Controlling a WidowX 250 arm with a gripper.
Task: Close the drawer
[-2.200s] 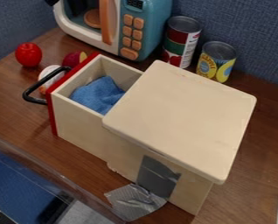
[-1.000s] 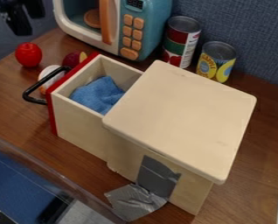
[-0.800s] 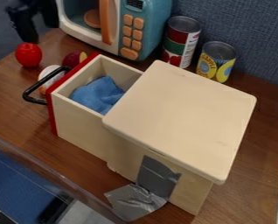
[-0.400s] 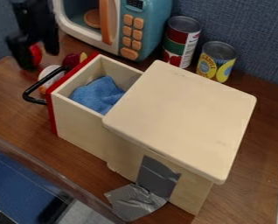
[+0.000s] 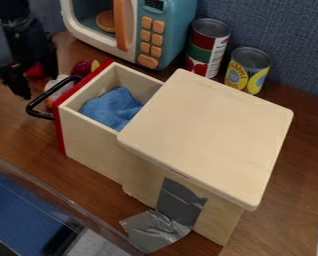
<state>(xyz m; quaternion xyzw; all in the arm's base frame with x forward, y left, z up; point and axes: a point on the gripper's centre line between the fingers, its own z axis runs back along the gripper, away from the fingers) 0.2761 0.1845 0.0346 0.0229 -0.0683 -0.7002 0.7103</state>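
In the camera view, a wooden drawer (image 5: 91,142) juts from its cabinet (image 5: 208,135), red front outward, a crumpled blue cloth (image 5: 112,109) inside. The black gripper (image 5: 37,86), fingers spread, hangs beyond the drawer's black handle (image 5: 36,104). A toy microwave (image 5: 163,30) displays a round brown object (image 5: 105,21) within; two cans (image 5: 208,47) (image 5: 247,71) stand alongside.

Printed matter: labels and display.
Lettering crosses the label (image 5: 237,75) of the shorter yellow can (image 5: 247,71); fine print on the taller can (image 5: 207,48) is too small to read; the toy microwave (image 5: 177,31) bears a display (image 5: 154,5), its digits unclear.
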